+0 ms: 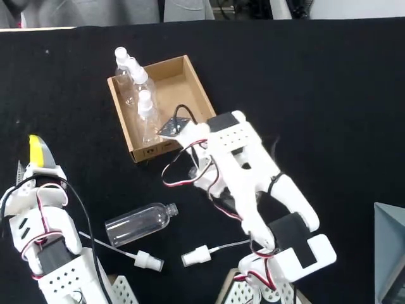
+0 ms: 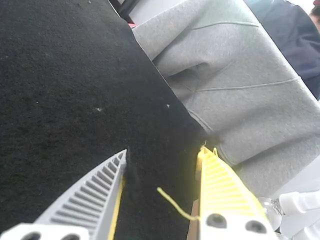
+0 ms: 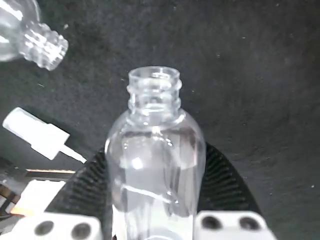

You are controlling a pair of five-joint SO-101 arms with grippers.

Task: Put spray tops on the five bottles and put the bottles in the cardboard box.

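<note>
Five clear plastic bottles were counted: three capped bottles (image 1: 124,76) (image 1: 140,79) (image 1: 149,120) with white sprayers fitted, and two open-necked bottles (image 1: 139,223) (image 3: 155,150). There were two loose white spray tops with thin tubes (image 1: 149,260) (image 1: 197,256), one brown cardboard box (image 1: 183,88), two white robot arms (image 1: 253,183) (image 1: 44,234) and one black surface (image 1: 329,95).

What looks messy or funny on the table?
One capless bottle lies on its side on the black table, with two spray tops loose near it. In the cardboard box, one capped bottle pokes over the far corner. The right end effector grips another open bottle.
</note>
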